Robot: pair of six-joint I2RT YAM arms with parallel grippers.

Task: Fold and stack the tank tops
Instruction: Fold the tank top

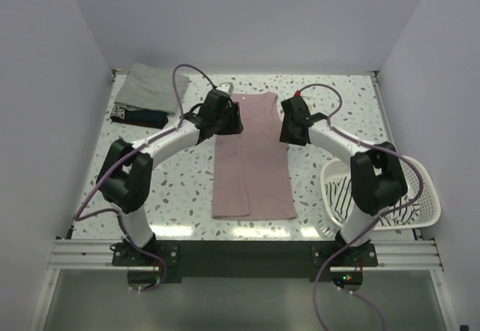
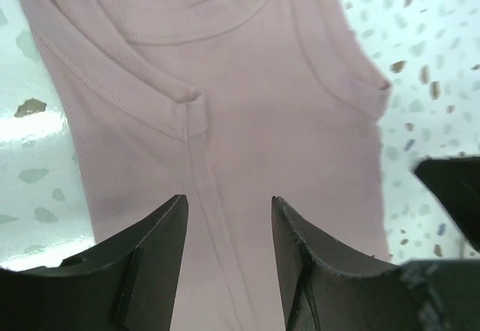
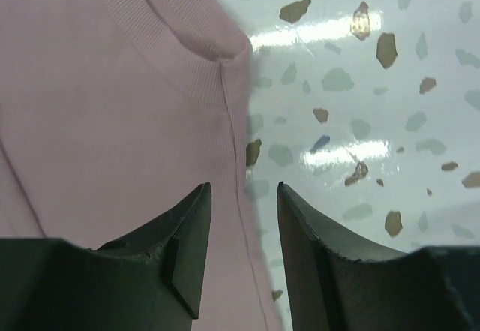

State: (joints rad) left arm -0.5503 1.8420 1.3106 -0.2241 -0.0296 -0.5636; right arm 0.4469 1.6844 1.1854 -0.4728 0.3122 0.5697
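Top view: dusty pink tank top (image 1: 251,158) lies flat at table (image 1: 180,188) centre, neck end toward 12 o'clock, hem toward 6. A lengthwise line runs down its left half. The left wrist view shows an armhole band ending at that line, so that side looks folded in over the body. Neck and strap ends are partly covered by the left wrist from above.

Left gripper (image 2: 229,203): jaws apart, nothing between them, pink fabric visible through the gap. It hangs over the top's upper left part, near the lengthwise line. Cannot tell if the fingertips touch the cloth. A dark shape cuts in at 3 o'clock of this view, unidentifiable.

Right gripper (image 3: 244,188): released, jaws apart and empty, over the top's right side edge just below the armhole corner. The left finger is over fabric, the right finger over speckled table. Contact with the cloth is not clear.

At 10 o'clock of the table: grey-green tank top (image 1: 150,83) folded, lying on the dark navy tank top (image 1: 139,115). Only the navy's near edge shows, with a small pale label or print too small to read. The left arm's cable crosses the right side of the stack.

At 4 o'clock: white slotted basket (image 1: 424,196), partly hidden by the right arm's elbow. Inside it is the striped tank top (image 1: 343,194), white with thin black stripes, bunched; its shape is hard to make out and part lies behind the arm.
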